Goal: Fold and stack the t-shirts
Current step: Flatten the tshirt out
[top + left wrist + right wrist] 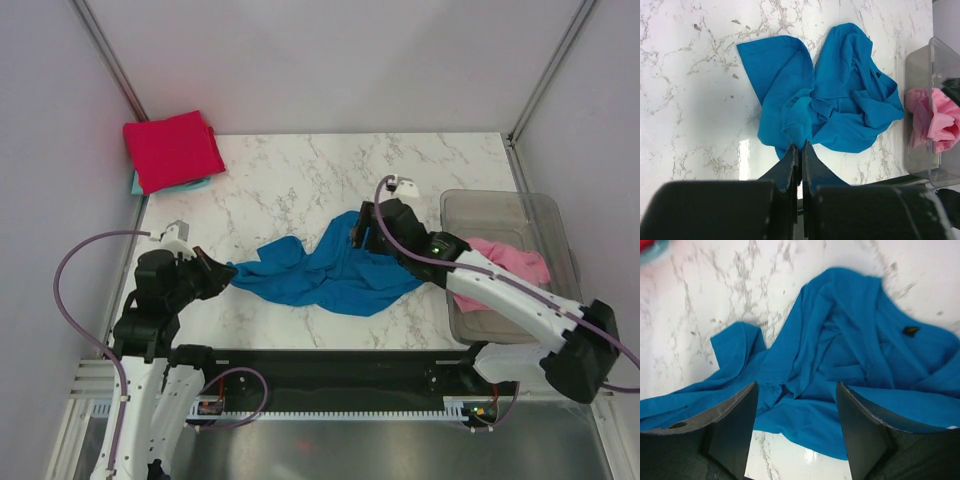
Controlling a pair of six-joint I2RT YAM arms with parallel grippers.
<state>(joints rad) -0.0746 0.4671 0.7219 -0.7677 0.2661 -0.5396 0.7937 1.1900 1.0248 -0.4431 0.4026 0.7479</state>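
Note:
The bright blue t-shirt (330, 272) lies crumpled in the middle of the marble table. My left gripper (225, 272) is shut on its left end; in the left wrist view the closed fingertips (801, 150) pinch a fold of the blue cloth (835, 95). My right gripper (362, 228) is open and empty over the shirt's far right part; in its wrist view the blue cloth (840, 350) lies between the spread jaws (797, 390). The crimson red t-shirt (172, 150) lies folded at the back left on the pale teal one (140, 185). The pink t-shirt (510, 262) is in the tub.
A clear plastic tub (500, 205) stands at the right edge, also in the left wrist view (920, 65) with the pink shirt (940, 122) inside. Metal frame posts and grey walls enclose the table. A black rail runs along the near edge.

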